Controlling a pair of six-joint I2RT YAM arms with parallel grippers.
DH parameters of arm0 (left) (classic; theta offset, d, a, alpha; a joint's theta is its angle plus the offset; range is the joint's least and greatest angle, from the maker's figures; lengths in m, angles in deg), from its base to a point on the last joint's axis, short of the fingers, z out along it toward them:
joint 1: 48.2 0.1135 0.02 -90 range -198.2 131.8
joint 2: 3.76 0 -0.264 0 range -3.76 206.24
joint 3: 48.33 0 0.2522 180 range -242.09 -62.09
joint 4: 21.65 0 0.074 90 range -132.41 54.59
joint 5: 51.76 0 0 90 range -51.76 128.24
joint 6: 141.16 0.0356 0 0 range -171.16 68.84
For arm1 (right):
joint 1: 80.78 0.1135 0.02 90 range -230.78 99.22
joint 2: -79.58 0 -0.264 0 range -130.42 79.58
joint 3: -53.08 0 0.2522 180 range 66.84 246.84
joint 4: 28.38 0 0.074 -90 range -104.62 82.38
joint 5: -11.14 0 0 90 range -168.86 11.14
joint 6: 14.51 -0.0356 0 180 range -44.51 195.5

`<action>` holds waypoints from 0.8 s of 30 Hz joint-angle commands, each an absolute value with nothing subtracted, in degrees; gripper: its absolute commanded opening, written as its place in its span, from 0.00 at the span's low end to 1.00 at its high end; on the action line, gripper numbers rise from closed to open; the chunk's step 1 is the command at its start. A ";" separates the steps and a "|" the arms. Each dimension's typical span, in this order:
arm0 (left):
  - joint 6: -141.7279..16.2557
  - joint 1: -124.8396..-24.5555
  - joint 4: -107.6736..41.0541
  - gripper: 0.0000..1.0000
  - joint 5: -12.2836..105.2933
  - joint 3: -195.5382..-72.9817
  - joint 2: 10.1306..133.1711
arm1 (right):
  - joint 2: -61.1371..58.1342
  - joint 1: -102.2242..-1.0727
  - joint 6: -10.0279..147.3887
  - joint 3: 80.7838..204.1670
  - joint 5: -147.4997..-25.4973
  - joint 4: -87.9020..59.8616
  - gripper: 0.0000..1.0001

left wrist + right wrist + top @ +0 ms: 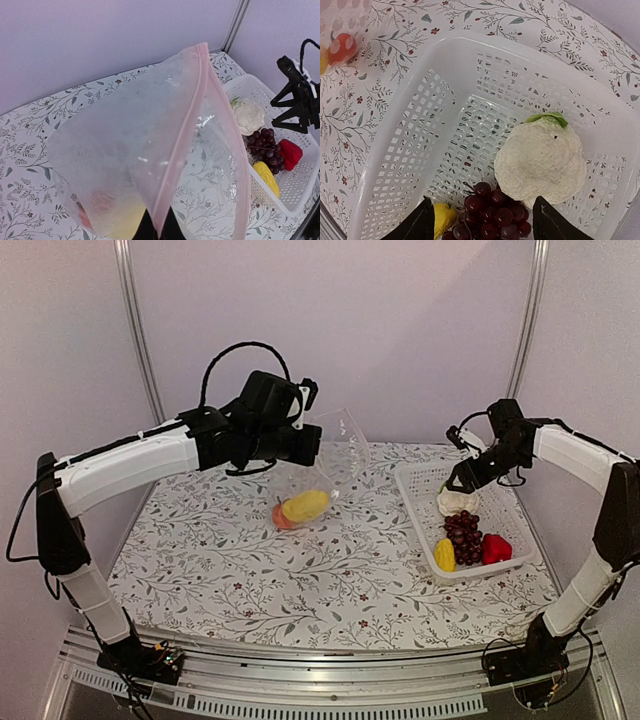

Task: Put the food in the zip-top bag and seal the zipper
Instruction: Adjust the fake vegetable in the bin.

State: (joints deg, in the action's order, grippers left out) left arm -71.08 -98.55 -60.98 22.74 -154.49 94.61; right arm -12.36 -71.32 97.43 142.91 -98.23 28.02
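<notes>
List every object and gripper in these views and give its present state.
zip-top bag: held up, mouth open
zipper: unsealed
orange piece: inside the bag
yellow piece: inside the bag
cauliflower: in the white basket
grapes: in the basket
second yellow piece: in the basket
red pepper: in the basket
left gripper: shut on the bag's mouth edge
right gripper: open, over the basket

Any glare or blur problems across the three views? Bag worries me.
Top external: soft even light, faint shadows, but the zip-top bag nearly vanishes against the wall. Left wrist: bag very close to the camera, small glints on the plastic, the orange piece inside only a hazy smear; the basket reads fine. Right wrist: crisp on the cauliflower, no glare.
</notes>
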 commanded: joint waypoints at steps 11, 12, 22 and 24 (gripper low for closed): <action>-71.02 -98.30 -60.13 0.00 23.35 -153.23 92.80 | -21.20 -76.98 96.77 143.86 -83.45 24.45 0.58; -70.99 -98.30 -60.09 0.00 23.33 -153.23 92.87 | -21.71 -76.98 96.99 143.77 -83.50 24.29 0.58; -70.91 -98.32 -59.97 0.00 23.44 -153.09 93.05 | -25.74 -76.91 97.64 143.75 -83.97 21.75 0.56; -70.95 -98.31 -60.05 0.00 23.47 -153.04 93.08 | -26.63 -76.98 97.82 144.02 -85.11 21.60 0.56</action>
State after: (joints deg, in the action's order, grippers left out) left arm -71.10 -98.55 -60.93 23.11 -153.97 94.50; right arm -23.90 -77.05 97.30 143.02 -84.75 23.58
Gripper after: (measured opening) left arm 0.004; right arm 0.561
